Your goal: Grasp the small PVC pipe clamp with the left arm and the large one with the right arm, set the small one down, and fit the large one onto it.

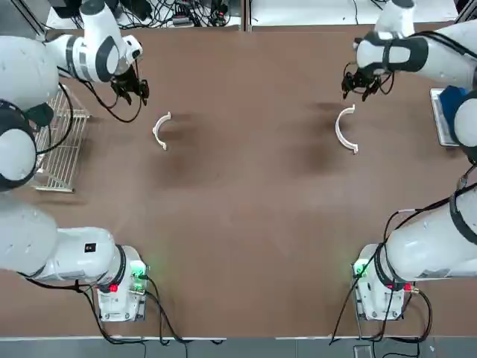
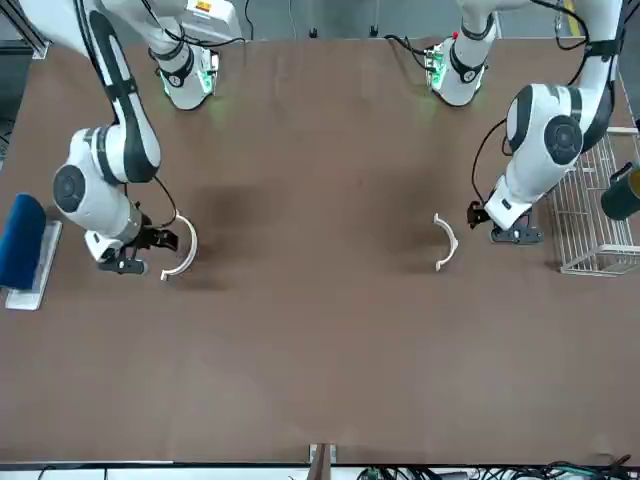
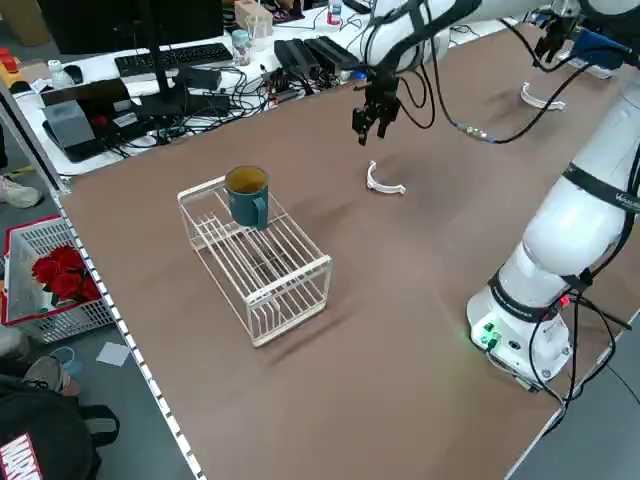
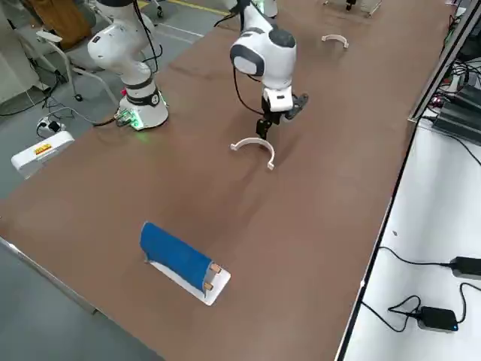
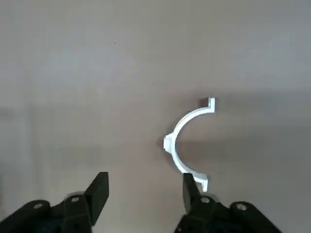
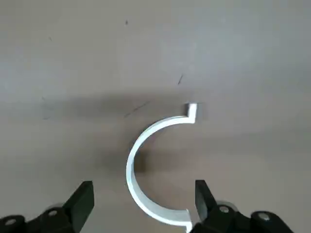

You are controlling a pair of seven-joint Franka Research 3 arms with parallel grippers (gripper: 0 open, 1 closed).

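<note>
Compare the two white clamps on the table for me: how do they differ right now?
The small PVC pipe clamp has a narrower arc; the large one is wider and taller. The small one lies on the robot's left, near the left end effector; the large one lies on the right, near the right end effector. Both are white half-rings with end tabs, lying ungrasped on the table.

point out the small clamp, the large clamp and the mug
small clamp [image 1: 161, 130], top view, middle of its arc
large clamp [image 1: 344, 130], top view, middle of its arc
mug [image 3: 246, 196], left side view, its outer wall
</note>
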